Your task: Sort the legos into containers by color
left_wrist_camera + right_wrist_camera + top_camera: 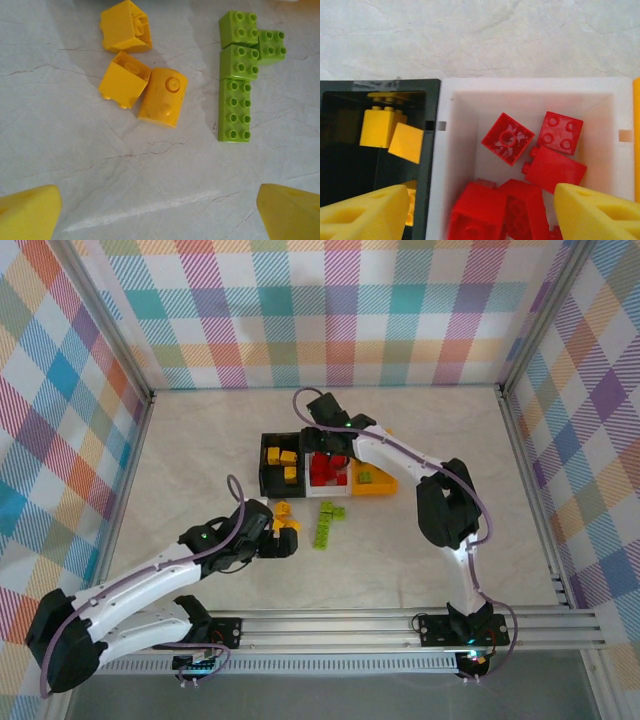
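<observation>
**A:** Top external is laying out the whole row. The black plastic bin [266, 483], the white plastic bin [530, 85] and the orange-yellow plastic bin [385, 487] are sitting side by side mid-bench [200, 440]. One small lime green brick [365, 477] is lying in the orange-yellow one.

**B:** And the right wrist view?

**A:** It is looking straight down inside. Red studded bricks [509, 137] are piling up in the white bin, and yellow square bricks [377, 127] are lying in the black one. The right tool [482, 215] is hanging over the wall between those two, fingers wide apart, gripping nothing.

**B:** Left wrist?

**A:** Three loose yellow-orange bricks [162, 97] are lying tumbled on the bench just ahead of the left tool [160, 215]. Four loose lime green bricks [234, 110] are clustering to their right, touching one another. That tool is gaping fully, holding nothing.

**B:** Room?

**A:** Bare bench is stretching around the loose bricks, and the aluminium frame rails [527, 480] are standing well apart from them.
</observation>
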